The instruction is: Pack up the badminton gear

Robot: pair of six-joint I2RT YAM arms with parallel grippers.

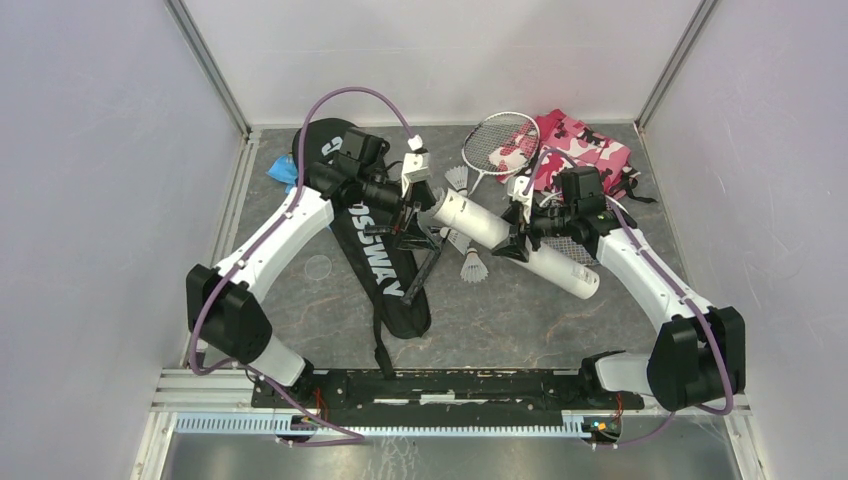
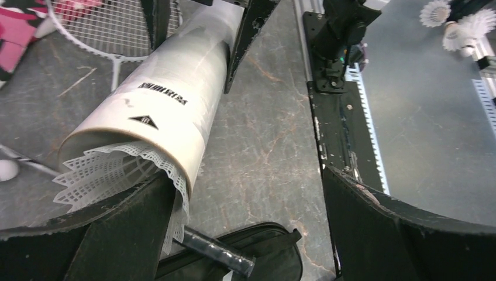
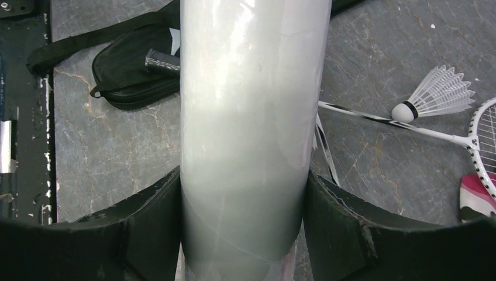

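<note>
The long white tube hangs slanted above the table, and my right gripper is shut around its middle. A white mesh shuttlecock sticks out of the tube's open end. My left gripper stands open at that end, its left finger under the skirt. Below it the black CROSSWAY bag lies with a black racket handle poking out. A silver racket lies behind the tube. Loose shuttlecocks lie beside it.
A pink camouflage cloth lies at the back right under the racket head, and a blue cloth peeks out behind the bag. The black base rail runs along the near edge. Two more shuttlecocks rest on the metal surface beyond it.
</note>
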